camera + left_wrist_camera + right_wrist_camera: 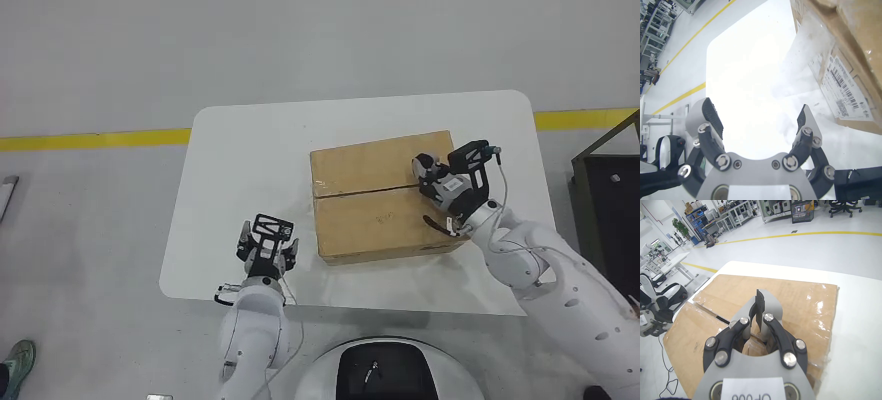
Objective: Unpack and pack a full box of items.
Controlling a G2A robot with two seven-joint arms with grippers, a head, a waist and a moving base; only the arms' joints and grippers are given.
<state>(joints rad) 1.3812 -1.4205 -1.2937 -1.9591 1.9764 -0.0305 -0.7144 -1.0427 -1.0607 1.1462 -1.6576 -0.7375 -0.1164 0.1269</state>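
A taped brown cardboard box (380,195) lies on the white table (250,180), right of centre, its two top flaps meeting at a seam. My right gripper (428,172) sits over the right end of that seam. In the right wrist view its fingers (759,294) are shut together just above the box (800,306), with a dark gap open at the seam beneath them. My left gripper (268,240) stands open near the table's front edge, left of the box and apart from it. The left gripper (755,104) holds nothing, and the box side (848,56) stands beyond it.
A white label (844,91) is stuck on the box's side that faces the left gripper. A dark cabinet (610,200) stands off the table's right edge. Bare table surface (745,75) stretches left of and behind the box.
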